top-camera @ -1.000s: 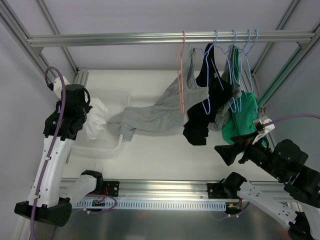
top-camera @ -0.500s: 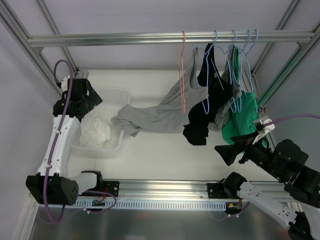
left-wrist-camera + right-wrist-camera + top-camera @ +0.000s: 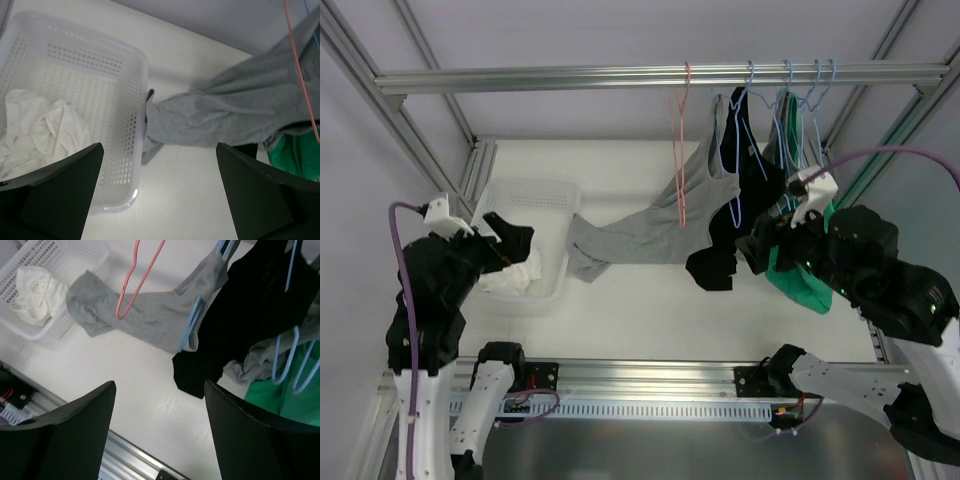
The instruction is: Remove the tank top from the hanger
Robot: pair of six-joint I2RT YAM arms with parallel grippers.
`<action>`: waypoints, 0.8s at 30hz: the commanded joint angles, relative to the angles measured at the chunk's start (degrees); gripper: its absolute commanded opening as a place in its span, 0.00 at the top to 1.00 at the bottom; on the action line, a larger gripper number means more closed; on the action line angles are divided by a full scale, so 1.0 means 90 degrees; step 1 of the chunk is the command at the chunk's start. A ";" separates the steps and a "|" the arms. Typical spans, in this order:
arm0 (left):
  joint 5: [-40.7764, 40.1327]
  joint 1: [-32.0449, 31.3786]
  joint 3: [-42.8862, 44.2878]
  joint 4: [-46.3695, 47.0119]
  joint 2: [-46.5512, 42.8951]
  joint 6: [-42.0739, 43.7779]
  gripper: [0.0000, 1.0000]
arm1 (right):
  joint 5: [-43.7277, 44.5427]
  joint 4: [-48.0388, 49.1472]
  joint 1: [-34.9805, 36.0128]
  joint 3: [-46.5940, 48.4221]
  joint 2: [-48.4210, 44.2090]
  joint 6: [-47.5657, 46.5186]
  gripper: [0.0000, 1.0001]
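Table [image 3: 640,300]: one, pale, under everything.
Rail [image 3: 570,77]: one, silver, across 12 o'clock.
Grey tank top [image 3: 640,235]: one; plain grey, wrinkled, hung by its strap end on a blue hanger, stretched slantwise toward 8 o'clock, loose end bunched just beside the basket's 3 o'clock wall.
Basket [image 3: 535,192]: one, white, perforated, at 9 o'clock; one crumpled white garment [image 3: 515,278] inside.
Black garment [image 3: 715,262]: one, on a blue hanger at 1 o'clock.
Green garment [image 3: 800,275]: one, at 2 o'clock, partly hidden by the right arm.
Left gripper [image 3: 157,150]: released, fingers wide, nothing between, above the basket.
Right gripper [image 3: 160,385]: released, grasping nothing, near the black garment.
Pink hanger [image 3: 682,150]: one.
Blue hangers [image 3: 752,110]: four hooks counted.
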 commanded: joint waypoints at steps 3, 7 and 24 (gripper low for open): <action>0.1362 0.0064 -0.1377 -0.0049 -0.1606 0.0736 0.01 | 0.1352 0.0139 -0.0032 0.1346 0.1540 -0.0618 0.30; 0.1701 0.0045 -0.1849 0.0146 -0.2329 0.0726 0.01 | 0.1250 0.0207 -0.0722 0.2380 0.2614 -0.1038 0.36; 0.1723 -0.0053 -0.2092 0.0283 -0.2565 0.0590 0.01 | 0.0809 0.1515 -0.1624 0.2402 0.3710 -0.1039 0.81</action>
